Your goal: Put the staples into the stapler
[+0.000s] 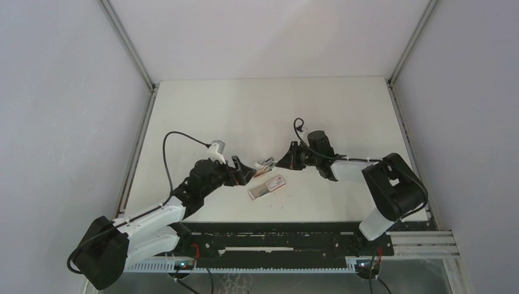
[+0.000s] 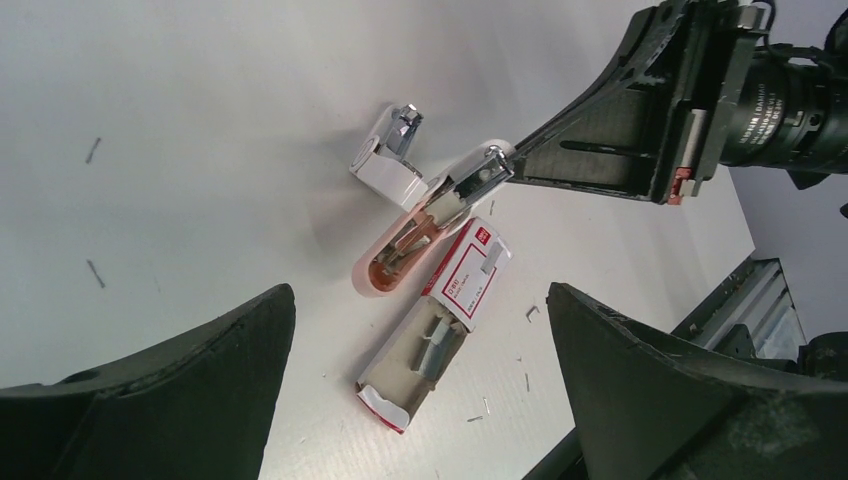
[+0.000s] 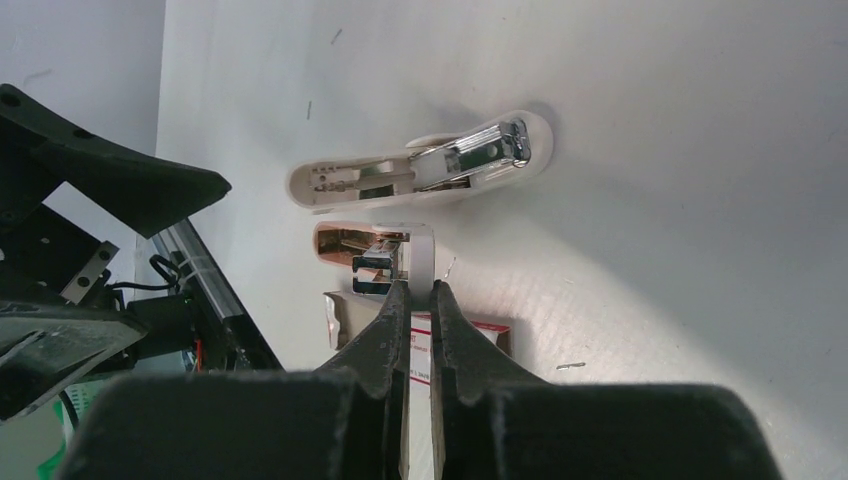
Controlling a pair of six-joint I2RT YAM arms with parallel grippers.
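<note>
The stapler [image 2: 420, 215] is white and pale pink outside, coppery inside, with shiny chrome metal. The box [image 2: 440, 325] is white with red ends and red print — dull grey-brown within. The table [image 1: 245, 104] is plain white, flecked with tiny grey staples, and the left gripper [image 1: 245, 171] and right gripper [image 3: 418, 288] are matt black.

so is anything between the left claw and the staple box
nothing visible. the left claw hangs open with the staple box lying open on the table right ahead of it. the stapler and the right claw gripping it sit beyond the box, not in the path
</note>
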